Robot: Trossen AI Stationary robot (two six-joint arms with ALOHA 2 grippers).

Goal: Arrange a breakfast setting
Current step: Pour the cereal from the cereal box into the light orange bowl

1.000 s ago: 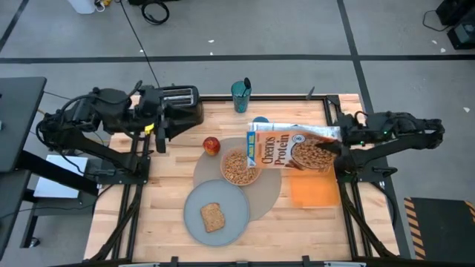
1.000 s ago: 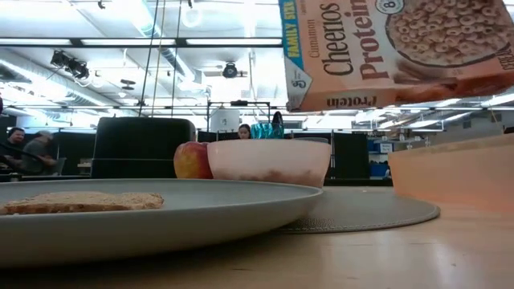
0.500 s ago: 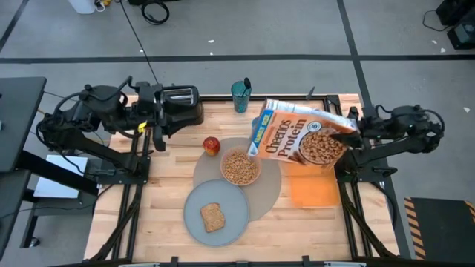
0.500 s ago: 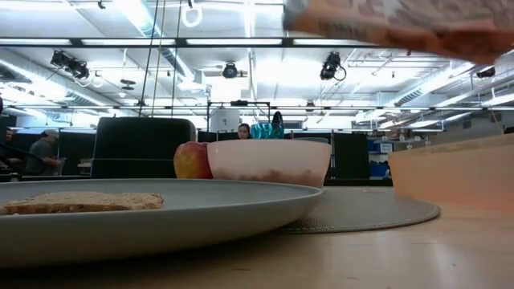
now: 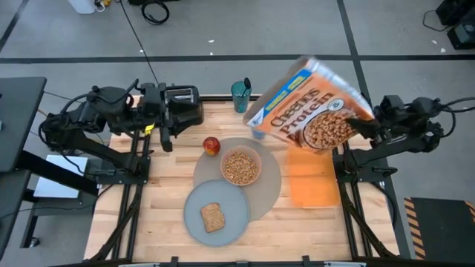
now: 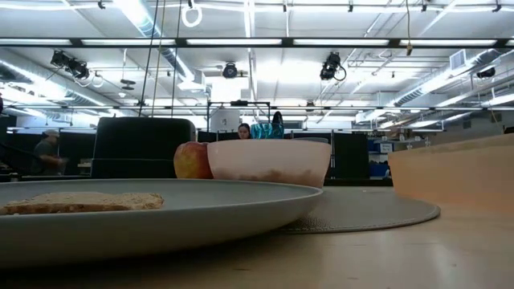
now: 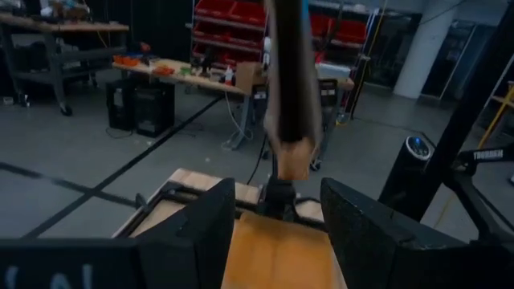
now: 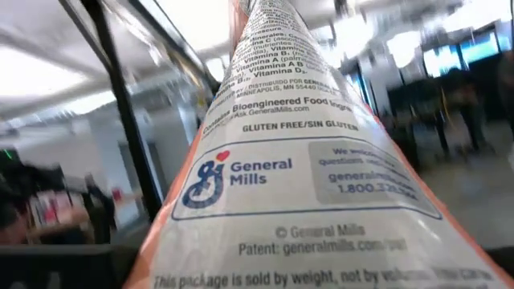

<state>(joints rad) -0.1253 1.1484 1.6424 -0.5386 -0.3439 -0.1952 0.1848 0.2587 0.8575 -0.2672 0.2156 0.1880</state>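
Observation:
My right gripper [image 5: 361, 124] is shut on the orange cereal box [image 5: 308, 111], high above the table's far right. The box's narrow side panel [image 8: 281, 177] fills the right wrist view. The pink bowl [image 5: 241, 167] holds cereal and stands on the round placemat [image 5: 271, 185], with the red apple [image 5: 211, 145] beside it. The toast [image 5: 212, 216] lies on the grey plate [image 5: 230, 204]. A bit of the light-blue cup [image 5: 257, 134] shows under the box. My left gripper [image 5: 166, 138] is open and empty by the black toaster [image 5: 182, 107]. The spoon stands in the teal tumbler. My right gripper holds the cereal box by its end toward the table's right [image 5: 355, 119]. The fingers come about level from the right. The box hides the place of contact in the wrist view. The box is lifted clear and tilted, its free end up toward the far left.
An orange rectangular mat [image 5: 312, 182] lies right of the placemat. A teal tumbler [image 5: 240, 95] stands at the far edge beside the toaster. In the low view the plate [image 6: 161, 209], the bowl [image 6: 269, 160] and the apple [image 6: 191, 160] stand in a row. People show in the room behind.
My right gripper has risen and drawn back toward the table's right and far edges with the cereal box. The box lay tipped over the bowl and now stands more upright, clear of the bowl and out of the low view.

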